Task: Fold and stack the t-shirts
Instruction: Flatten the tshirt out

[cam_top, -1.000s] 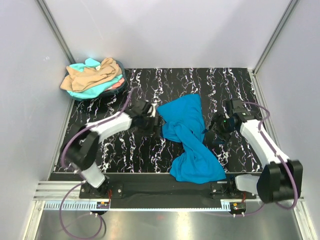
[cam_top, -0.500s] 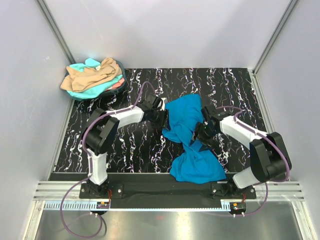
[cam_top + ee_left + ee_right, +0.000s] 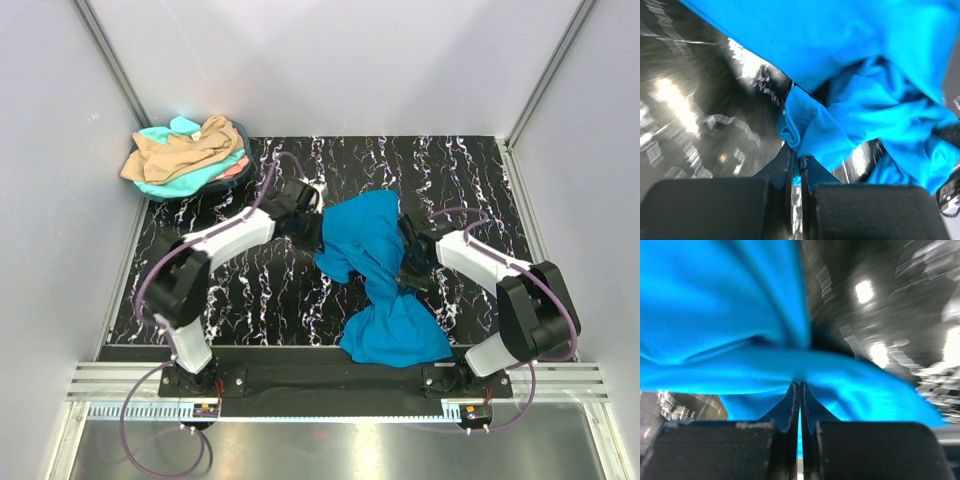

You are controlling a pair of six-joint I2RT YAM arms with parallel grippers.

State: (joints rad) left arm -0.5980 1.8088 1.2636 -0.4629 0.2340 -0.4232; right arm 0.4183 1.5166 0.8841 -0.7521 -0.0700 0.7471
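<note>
Closest to the near edge of the counter (image 3: 250, 300), a little right of the middle, lies the bunched lower end of the bright blue t-shirt (image 3: 395, 335). From there the cloth narrows into a twisted waist and spreads again toward the counter's centre, so the shirt is crumpled rather than flat.

The right gripper (image 3: 800, 386) is clenched on the shirt's right side just beyond that waist. Its wrist view shows the fingers pressed together with a thin fold of blue cloth caught between them. The left gripper (image 3: 796, 161) is clamped on a rolled hem at the shirt's left edge, slightly farther back, with the fabric hanging in loose folds past its tips.

With one pinch on each side, the hold looks meant for lifting and pulling the shirt apart, so it can be spread flat before any fold is made. Folding has not yet begun.

The twist between the two grips may resist a clean spread. The heavy near bunch is likely to drag on the counter.

In the far left corner, well apart from both arms, the other shirts sit in a heap. The tan-beige t-shirt (image 3: 185, 150) is on top, the mint-turquoise t-shirt (image 3: 165, 187) is under it, and a sliver of the coral-pink t-shirt (image 3: 232, 170) shows at the side. Nothing lies between that heap and the blue shirt.
</note>
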